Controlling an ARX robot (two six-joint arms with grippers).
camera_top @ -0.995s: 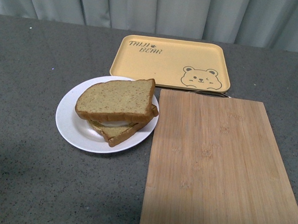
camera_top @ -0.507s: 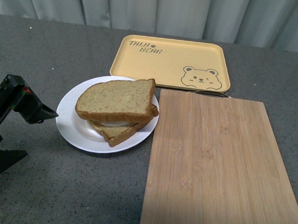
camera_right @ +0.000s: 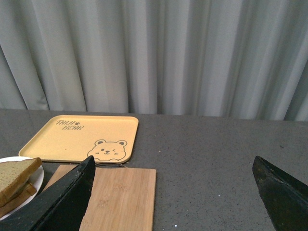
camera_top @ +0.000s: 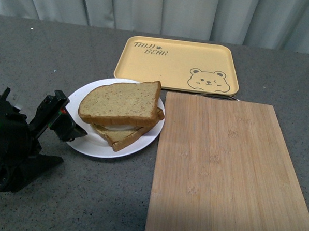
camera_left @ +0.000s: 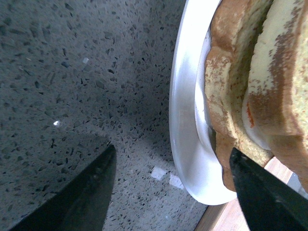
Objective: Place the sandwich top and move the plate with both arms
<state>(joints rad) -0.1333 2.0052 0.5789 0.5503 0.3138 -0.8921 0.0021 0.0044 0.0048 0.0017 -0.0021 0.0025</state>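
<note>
The sandwich top [camera_top: 121, 101] lies on the lower slice [camera_top: 123, 137], a pale filling showing between them, and both sit on the round white plate [camera_top: 75, 101] on the grey speckled worktop [camera_top: 44, 53]. The left tool [camera_top: 74, 146] is at the plate's near-left edge, well open and holding nothing. In the left wrist view its two fingers [camera_left: 91, 192] stand apart with the plate's rim [camera_left: 185, 120] between them, one over bare worktop and the other by the bread's crust. The right tool [camera_right: 173, 197] hangs above the worktop, spread wide and empty, well apart from the sandwich. A bamboo cutting board [camera_top: 224, 166] lies just right of the plate, and a yellow bear tray [camera_top: 173, 62] lies behind both.
</note>
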